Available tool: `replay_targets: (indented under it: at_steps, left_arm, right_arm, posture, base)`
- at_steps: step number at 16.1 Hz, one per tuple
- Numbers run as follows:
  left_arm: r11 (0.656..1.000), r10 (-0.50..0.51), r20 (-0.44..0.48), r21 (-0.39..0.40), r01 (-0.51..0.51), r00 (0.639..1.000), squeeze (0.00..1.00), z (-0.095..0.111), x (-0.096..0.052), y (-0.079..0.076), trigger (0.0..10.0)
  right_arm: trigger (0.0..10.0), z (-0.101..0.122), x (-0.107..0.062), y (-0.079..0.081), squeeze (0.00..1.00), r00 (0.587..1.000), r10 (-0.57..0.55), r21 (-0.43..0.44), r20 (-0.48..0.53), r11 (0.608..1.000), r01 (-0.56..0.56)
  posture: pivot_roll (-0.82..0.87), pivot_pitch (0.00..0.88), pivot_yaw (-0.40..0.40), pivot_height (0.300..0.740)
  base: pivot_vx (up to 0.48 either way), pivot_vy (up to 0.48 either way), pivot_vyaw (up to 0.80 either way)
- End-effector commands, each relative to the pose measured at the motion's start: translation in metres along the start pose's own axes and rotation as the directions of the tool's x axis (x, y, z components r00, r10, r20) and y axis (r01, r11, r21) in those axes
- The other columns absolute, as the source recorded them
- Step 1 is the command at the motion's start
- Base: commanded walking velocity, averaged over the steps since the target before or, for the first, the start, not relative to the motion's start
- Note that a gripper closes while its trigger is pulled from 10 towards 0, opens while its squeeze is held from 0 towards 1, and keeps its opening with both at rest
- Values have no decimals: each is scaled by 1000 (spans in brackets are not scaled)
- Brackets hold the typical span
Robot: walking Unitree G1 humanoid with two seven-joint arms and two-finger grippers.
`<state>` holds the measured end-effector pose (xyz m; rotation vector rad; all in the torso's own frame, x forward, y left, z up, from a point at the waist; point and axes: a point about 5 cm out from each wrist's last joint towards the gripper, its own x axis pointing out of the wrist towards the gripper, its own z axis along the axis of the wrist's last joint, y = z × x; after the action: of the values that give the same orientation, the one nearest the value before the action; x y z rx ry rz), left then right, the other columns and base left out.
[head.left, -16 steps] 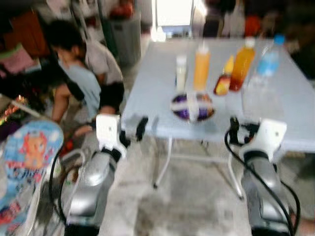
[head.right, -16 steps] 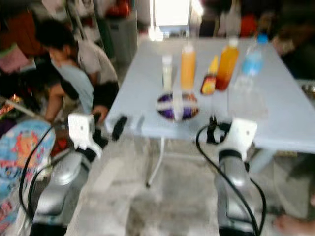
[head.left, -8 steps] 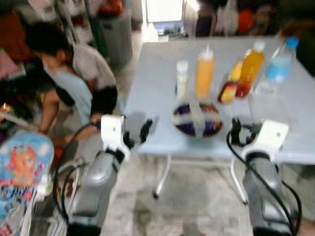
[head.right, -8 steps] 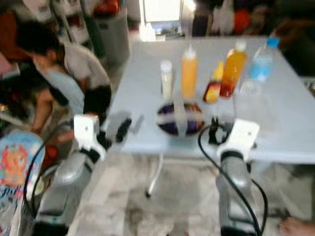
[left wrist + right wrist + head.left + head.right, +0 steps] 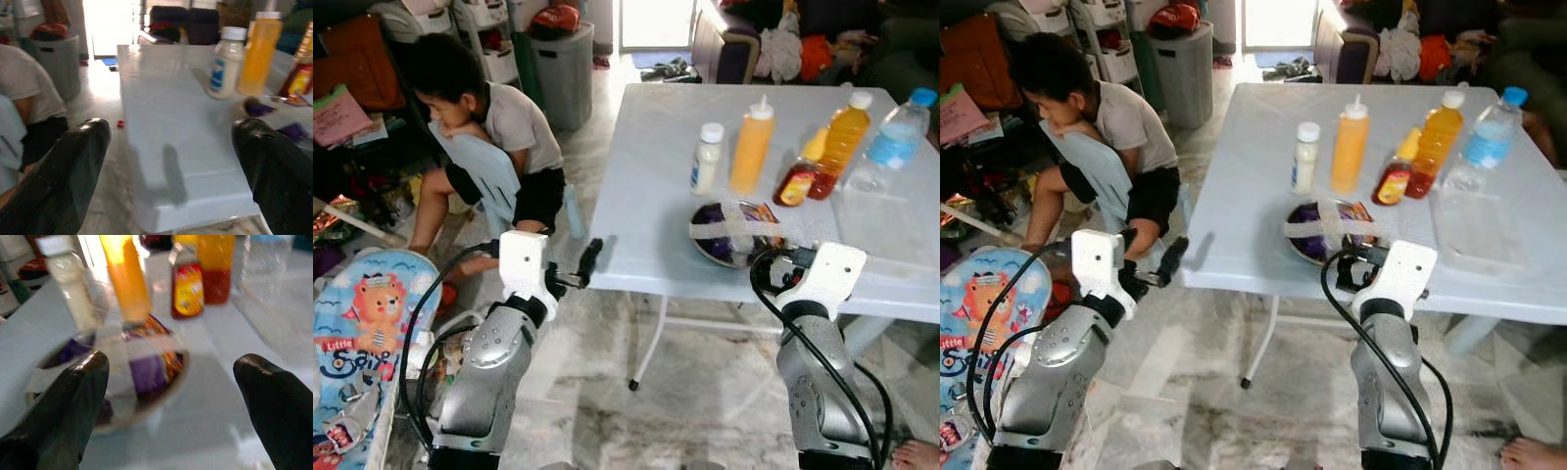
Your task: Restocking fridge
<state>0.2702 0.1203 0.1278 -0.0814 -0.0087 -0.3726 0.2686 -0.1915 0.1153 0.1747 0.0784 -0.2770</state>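
On a white folding table (image 5: 646,186) stand a small white bottle (image 5: 708,159), an orange squeeze bottle (image 5: 751,147), a ketchup bottle (image 5: 798,178), a juice bottle (image 5: 842,145) and a water bottle (image 5: 894,142). In front of them sits a taped-over bowl (image 5: 736,233) holding purple packets. My left gripper (image 5: 587,264) is open, held just off the table's near left corner. My right gripper (image 5: 171,396) is open at the front edge, facing the bowl (image 5: 122,377) with nothing between its fingers.
A person (image 5: 489,127) sits on a plastic chair left of the table, close to my left arm. A baby bouncer (image 5: 362,323) lies at the near left. A grey bin (image 5: 560,69) and a sofa (image 5: 744,39) stand beyond. A clear container (image 5: 1477,230) rests on the table's right.
The camera has swung and steadied, so the picture is sharp and the table sits further right. Both arms stay raised at the table's front edge, grippers still open.
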Motion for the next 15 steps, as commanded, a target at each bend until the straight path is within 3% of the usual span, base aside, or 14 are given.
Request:
replay_targets:
  at_steps: [1,6,8,15]
  left_arm:
    - [1000,-7,2,25,7,1000,0,3,-2,0,10000]
    - [1000,-6,-3,30,6,1000,0,6,-5,2,10000]
    - [999,-10,-10,40,10,1000,0,7,-8,4,10000]
    - [998,-21,-20,55,23,1000,0,9,-10,4,10000]
  right_arm:
    - [10000,-2,2,0,0,1000,-13,30,-26,999,14]
    - [10000,1,11,2,0,999,-14,63,-43,998,17]
    - [10000,0,21,6,0,997,-25,126,-69,991,34]
    - [10000,-1,29,21,0,995,0,194,-98,981,19]
  posture:
    - [-52,63,42,740]
    - [-37,81,54,740]
    - [-22,91,62,740]
    - [-9,98,70,740]
  base:
    - [0,0,0]
    - [0,0,0]
    - [0,0,0]
    - [0,0,0]
